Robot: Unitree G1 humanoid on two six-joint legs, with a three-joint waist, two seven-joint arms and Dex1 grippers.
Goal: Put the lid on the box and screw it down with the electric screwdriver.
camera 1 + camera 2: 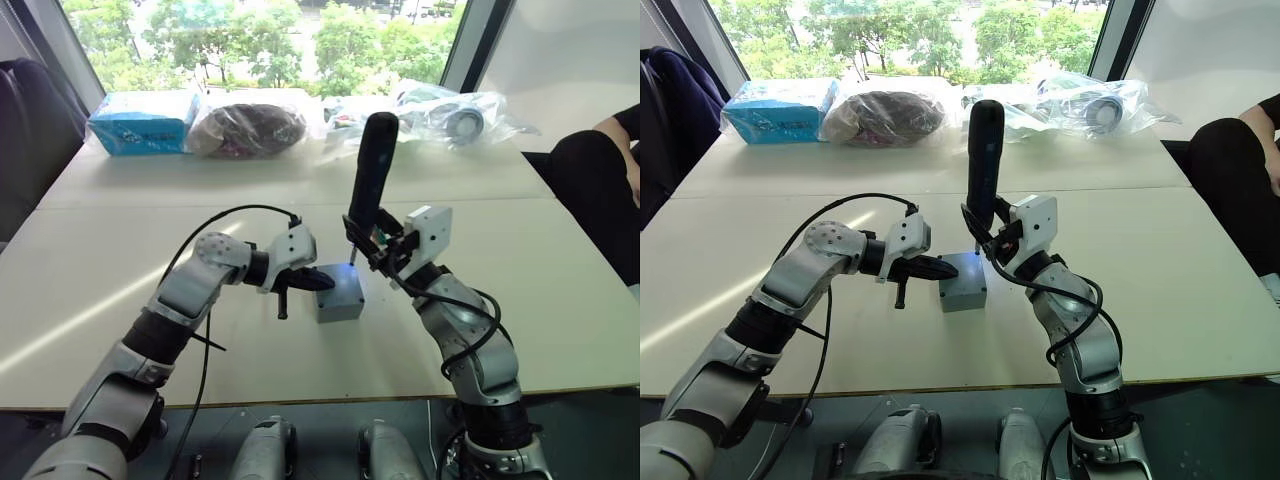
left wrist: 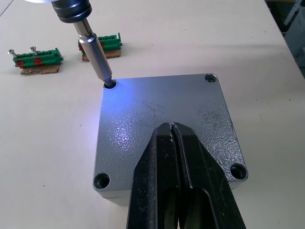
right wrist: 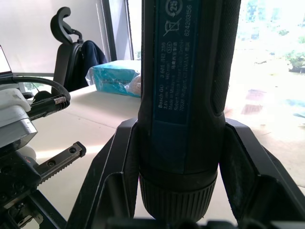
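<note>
The grey lid lies flat on the grey box in the middle of the table. My left gripper is shut, and its tips rest on top of the lid from the left side. My right gripper is shut on the electric screwdriver, a long black cylinder held upright just behind the box. Its fingers clamp the tool's body. The metal bit sits in the lid's corner hole, lit by the tool's bluish light. The lid's other corner holes show as dark recesses.
Two green terminal blocks lie on the table beyond the box. At the far edge are a blue carton and several plastic bags. A seated person is at the right, a dark chair at the left.
</note>
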